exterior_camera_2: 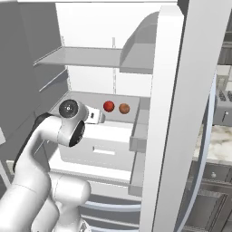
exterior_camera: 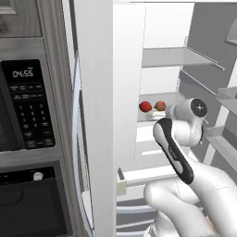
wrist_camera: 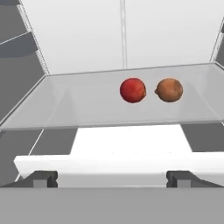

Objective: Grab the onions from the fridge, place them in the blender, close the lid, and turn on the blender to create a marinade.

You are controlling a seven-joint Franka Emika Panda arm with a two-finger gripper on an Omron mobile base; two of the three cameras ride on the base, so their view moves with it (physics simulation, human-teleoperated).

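Note:
The fridge [exterior_camera: 97,115] stands open with its white door [exterior_camera_2: 176,113] swung out. On a glass shelf [wrist_camera: 87,109] inside lie two round things side by side: a red onion [wrist_camera: 133,90] [exterior_camera: 145,107] [exterior_camera_2: 108,106] and a brown onion [wrist_camera: 169,89] [exterior_camera: 160,106] [exterior_camera_2: 124,108]. My gripper [wrist_camera: 113,179] is open, its finger tips set wide apart, facing the shelf from the front and a short way off from both onions. Nothing sits between the fingers. The blender and the lid are out of view.
A white pull-out drawer [exterior_camera_2: 104,147] sits under the glass shelf, and another shelf [exterior_camera_2: 86,56] hangs above it. Door bins [exterior_camera_2: 140,131] jut in from the right door. A black microwave [exterior_camera: 28,102] and oven [exterior_camera: 28,203] stand left of the fridge.

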